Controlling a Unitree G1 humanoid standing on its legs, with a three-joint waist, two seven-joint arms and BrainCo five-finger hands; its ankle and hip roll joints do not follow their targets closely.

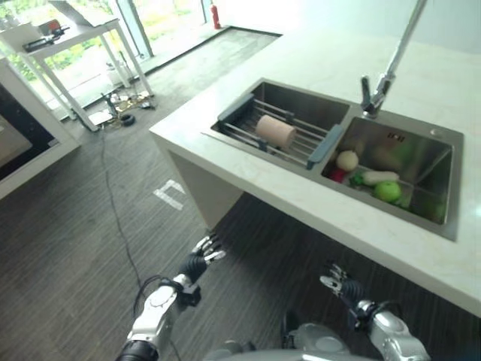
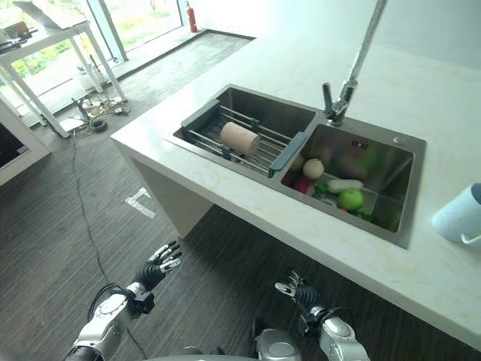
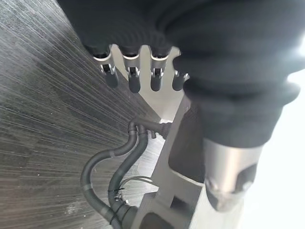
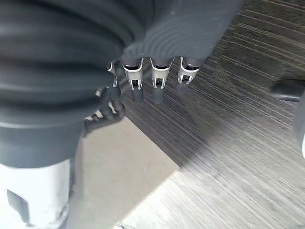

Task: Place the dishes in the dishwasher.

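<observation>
- Hanging low over the dark striped floor [image 1: 68,218], near side of the white counter [image 1: 316,203]: left hand [image 1: 201,259] with fingers relaxed and spread, grasping nothing; right hand [image 1: 340,283] likewise loose and empty, well apart from the left.
- Showing in the left wrist view: fingers [image 3: 134,78] extending straight in a row, nothing between them; same in the right wrist view, fingers [image 4: 158,86] pointing down at the floor, nothing held.
- Sitting sunk in the counter: a steel double sink [image 1: 428,135], tall tap [image 1: 387,75] rising at its far edge.
- Lying across the left basin: a grey-ended wire rack [image 1: 301,143]; resting on it on its side, a tan cylindrical cup [image 1: 275,131].
- Lying in the right basin: a pale round vegetable [image 1: 346,160], something red just beside it, a white long vegetable [image 1: 379,177], a green apple [image 1: 388,191]; touching or nearly so.
- Standing on the counter to the far right: a pale blue mug [image 2: 460,216], partly cut off.
- Standing far left by the windows: a white table [image 1: 71,41]; a red extinguisher [image 1: 216,15] against the far wall.
</observation>
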